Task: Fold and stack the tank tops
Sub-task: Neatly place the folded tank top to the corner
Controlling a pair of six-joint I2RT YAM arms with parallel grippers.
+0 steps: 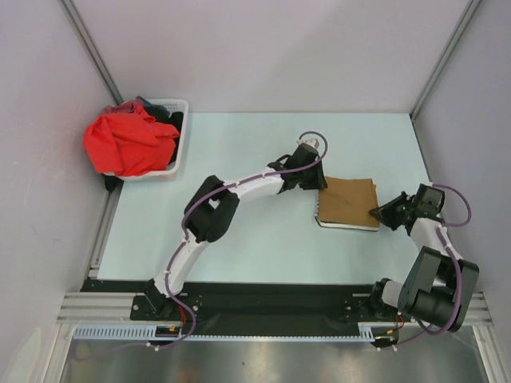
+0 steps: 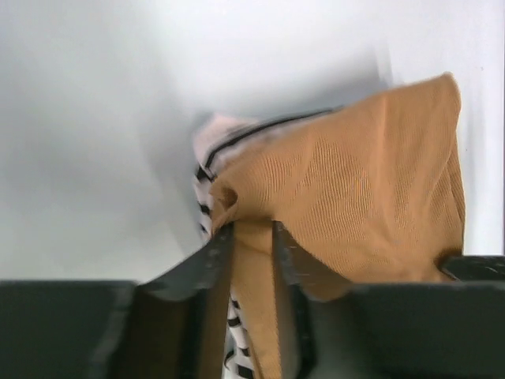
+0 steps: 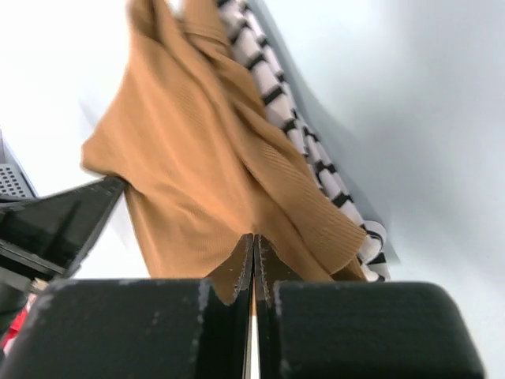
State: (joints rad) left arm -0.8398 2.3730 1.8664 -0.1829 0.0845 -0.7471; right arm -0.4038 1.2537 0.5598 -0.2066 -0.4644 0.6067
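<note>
The striped tank top (image 3: 316, 154) lies mostly hidden beneath the tan tank top (image 3: 197, 158), only its edge showing.

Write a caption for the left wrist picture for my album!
The left arm's fingers are opening at the tan tank top, with the striped tank top peeking out beneath.

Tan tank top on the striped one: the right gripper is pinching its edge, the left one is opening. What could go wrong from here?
1. The left gripper is opening at the tan tank top, and the striped tank top shows right beside it; gripping there again may drag that layer along.
2. The right gripper is shut on only a thin edge of the tan cloth, so it may slip out when pulled.
</note>
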